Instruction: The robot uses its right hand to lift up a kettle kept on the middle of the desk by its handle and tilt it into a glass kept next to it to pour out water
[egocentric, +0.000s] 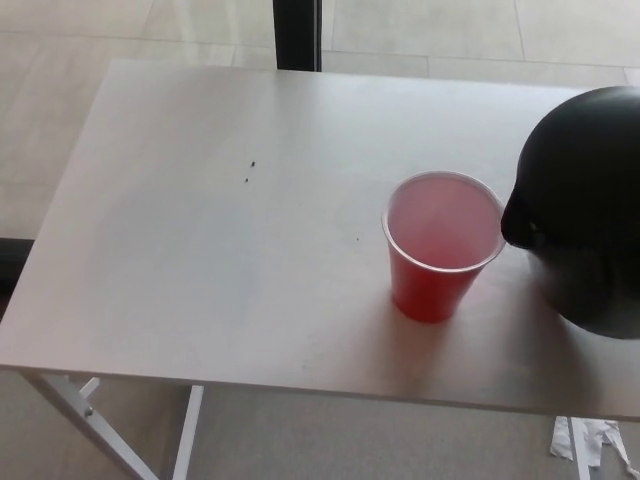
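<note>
Black kettle (585, 215) looks heavy, rigid – best gripped at handle, not seen here. Spout beside thin red cup (441, 245) – easily tipped. Neither hand visible, state unknown.

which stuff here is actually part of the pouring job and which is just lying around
Part of the job:
- black kettle, at the desk's right edge, spout by the cup's rim
- red cup, standing upright

Just lying about:
- two small dark specks on the desk
- crumpled white scrap on the floor
</note>
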